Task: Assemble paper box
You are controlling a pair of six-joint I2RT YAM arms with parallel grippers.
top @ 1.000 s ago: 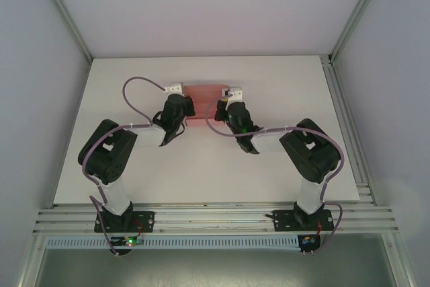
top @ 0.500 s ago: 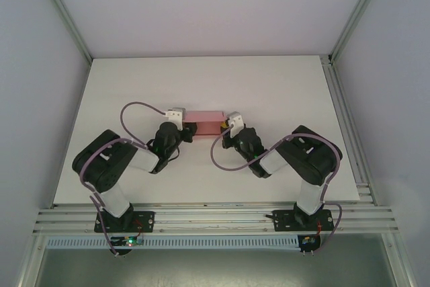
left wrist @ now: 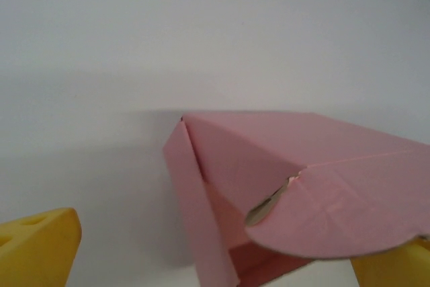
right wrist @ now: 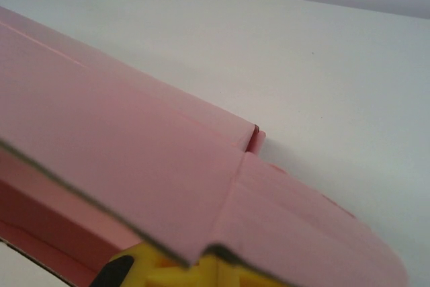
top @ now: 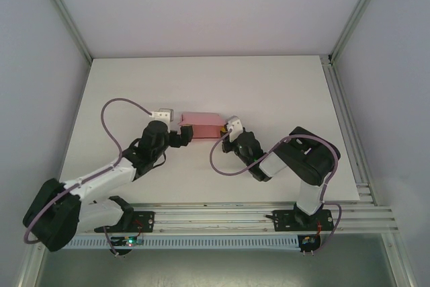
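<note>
While raised, left end effector point(top: 183, 133) at paper box point(top: 202, 124)

Black-and-white arms point(top: 101, 178), purple cables point(top: 124, 100), yellow fingertips point(left wrist: 37, 250)

Overhead camera looks down; wrist cameras share the paper box point(top: 201, 124) close-up.

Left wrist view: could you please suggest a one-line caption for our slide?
Open left claw flanks the pink box, its end flap untucked, on the white table.
</note>
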